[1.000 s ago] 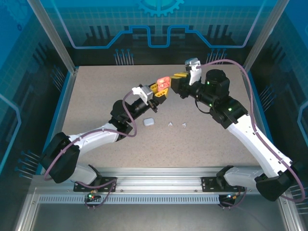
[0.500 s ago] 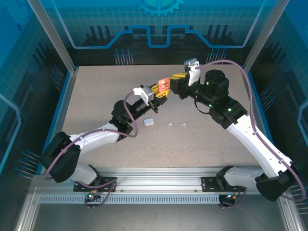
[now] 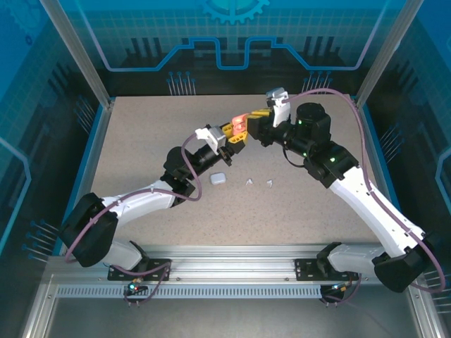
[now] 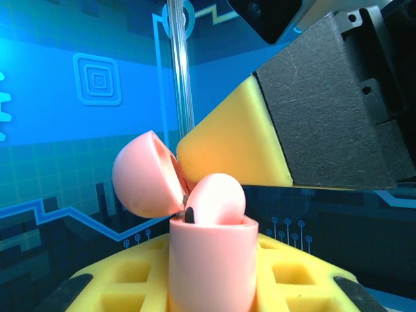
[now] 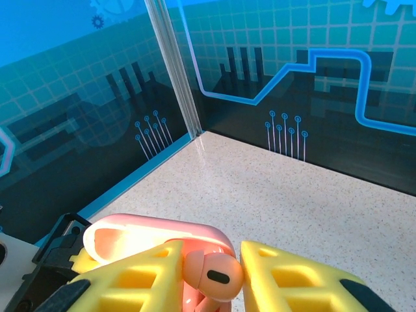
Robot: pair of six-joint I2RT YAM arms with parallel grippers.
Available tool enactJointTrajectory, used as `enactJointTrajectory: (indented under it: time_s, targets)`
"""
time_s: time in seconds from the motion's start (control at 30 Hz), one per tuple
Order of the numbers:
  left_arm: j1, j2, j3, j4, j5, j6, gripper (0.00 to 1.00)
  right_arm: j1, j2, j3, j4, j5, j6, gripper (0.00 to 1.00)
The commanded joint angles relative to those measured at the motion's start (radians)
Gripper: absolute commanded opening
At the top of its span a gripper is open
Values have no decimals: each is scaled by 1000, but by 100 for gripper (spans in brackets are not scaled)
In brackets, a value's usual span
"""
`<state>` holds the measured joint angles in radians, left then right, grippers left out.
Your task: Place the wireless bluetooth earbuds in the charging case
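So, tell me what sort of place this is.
Probably an enclosed robot test cell: a speckled table walled by blue circuit-print panels, metal corner posts, and two arms bolted to a rail.

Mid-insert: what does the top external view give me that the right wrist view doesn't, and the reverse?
Top external adds the white case and two white earbuds lying on the table, below the left gripper that clamps the pink case.
Right wrist adds the close-up: the pink earbud pinched in the right gripper, right at the case's open mouth, lid swung back.
Shared: the pink case, the right gripper and the table.
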<state>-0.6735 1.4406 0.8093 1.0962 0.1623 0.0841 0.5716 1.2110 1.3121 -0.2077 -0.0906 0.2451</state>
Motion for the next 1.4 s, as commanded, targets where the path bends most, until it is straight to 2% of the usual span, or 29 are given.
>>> enactJointTrajectory:
  time_s: [0.0, 0.27, 0.47, 1.17, 1.37]
  targets:
    - [-9, -9, 26, 24, 14, 1, 0, 11, 9, -12, 16, -5, -36, 27]
    - [-10, -8, 25, 27, 10, 0, 0, 28, 7, -37, 31, 26, -111, 27]
    - [-11, -8, 23, 32, 0, 2, 0, 46, 3, -33, 2, 4, -155, 27]
    - [-12, 14, 13, 64, -29, -8, 0, 69, 7, 6, -53, -52, -174, 32]
    - [-12, 24, 5, 76, -33, -16, 0, 71, 10, 20, -52, -42, -164, 38]
